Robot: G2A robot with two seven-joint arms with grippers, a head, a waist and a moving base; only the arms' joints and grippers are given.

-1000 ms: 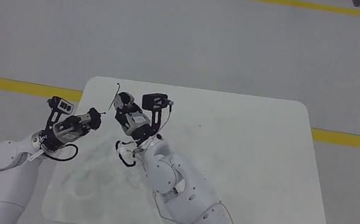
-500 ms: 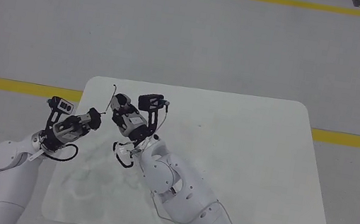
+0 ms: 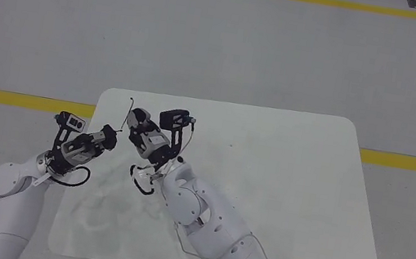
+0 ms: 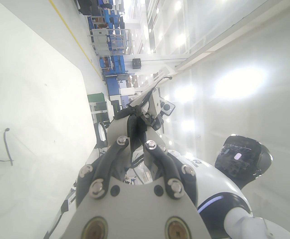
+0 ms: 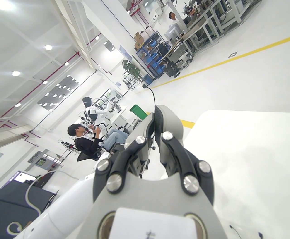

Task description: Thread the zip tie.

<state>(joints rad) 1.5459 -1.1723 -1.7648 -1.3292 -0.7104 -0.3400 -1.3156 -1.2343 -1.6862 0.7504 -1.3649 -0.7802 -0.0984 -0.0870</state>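
- Zip tie: a thin black strap, pinched partway along its length in the right gripper, whose jaws are pressed together on it. It stands up out of the fingertips above the white table, over the far corner on the robot's left side.
- Head: it tops the free stretch, and the strap bows slightly on the way up. No tail appears to pass through it, so you can judge the threading not yet done.
- Left gripper: over the same corner of the table, nearer its left edge, pointed toward the right gripper. The jaws look pressed together. You cannot tell whether they hold the strap's other end.
- Handling (judged): nearly weightless, springy, smooth plastic. It will flex and whip rather than hold a line, and it can slide or twist between the pads. Take hold close behind the tip you mean to steer, flat faces against the pads, because a long free end will wander.
- Containers: the only receptacle in play is the slot in the head, which is too small to make out. Expect a tight fit, so keep the head steady and feed the tail in square.
- Risk: squeezing the head itself may turn it off line.
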